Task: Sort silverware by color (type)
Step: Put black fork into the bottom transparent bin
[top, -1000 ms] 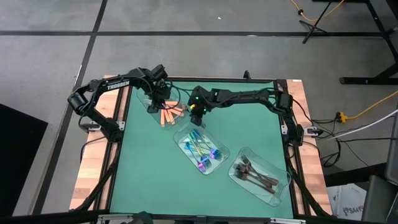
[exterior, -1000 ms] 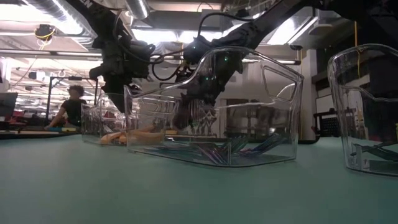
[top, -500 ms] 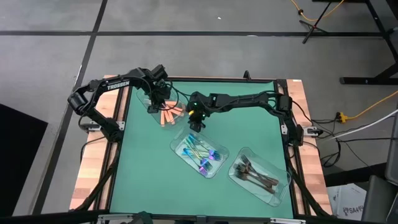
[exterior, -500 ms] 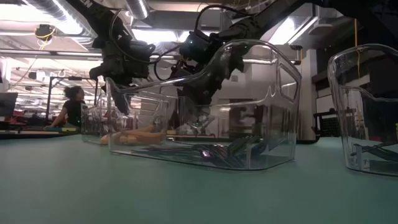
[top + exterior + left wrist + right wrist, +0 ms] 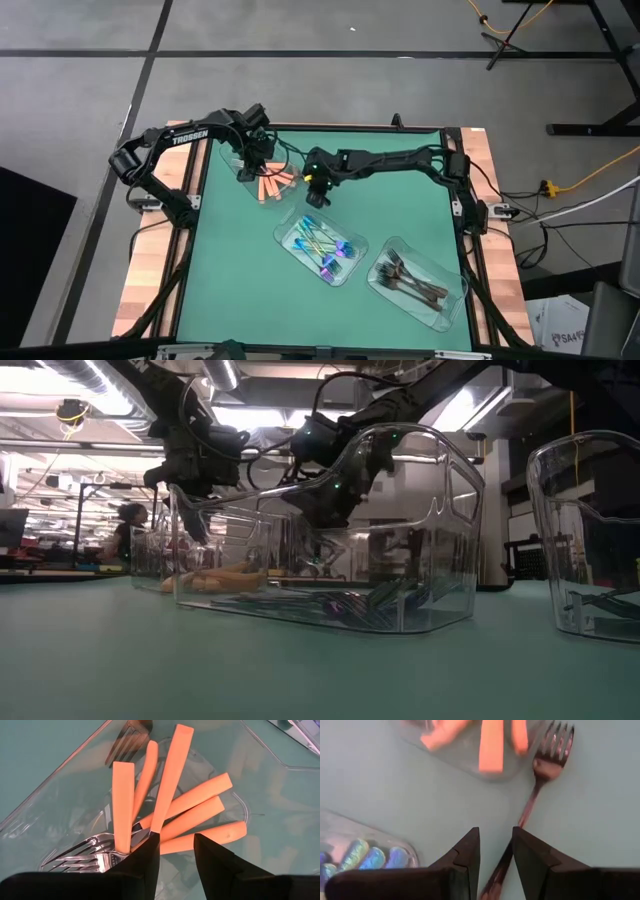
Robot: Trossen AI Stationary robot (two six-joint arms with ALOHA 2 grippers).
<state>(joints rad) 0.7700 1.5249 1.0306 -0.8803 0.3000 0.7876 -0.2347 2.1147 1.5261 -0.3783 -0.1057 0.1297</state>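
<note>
Orange-handled utensils with silver heads (image 5: 165,815) lie fanned in a clear plastic tray (image 5: 262,175) at the table's far-left corner, handles spread and tines bunched toward the left gripper (image 5: 175,845). That gripper hangs just over the pile with its fingers a narrow gap apart and nothing between them, apparently placed to hold or steady this tray's contents.

One dark grey-black metal fork (image 5: 540,785) lies loose on the green table (image 5: 400,210), just outside the orange tray's rim. It is the only piece seen outside a tray, so it looks like the last item to sort. The right gripper (image 5: 495,850) sits low over the fork's handle, its fingers slightly apart and straddling the shaft; whether they touch it cannot be told. In the high view the right gripper (image 5: 318,190) lies between the orange tray and the middle clear tray (image 5: 320,245), which holds the iridescent blue-purple utensils (image 5: 325,245). Dark forks (image 5: 405,275) already fill a third clear tray (image 5: 420,285) near the right front corner, the likely home for the loose fork.
</note>
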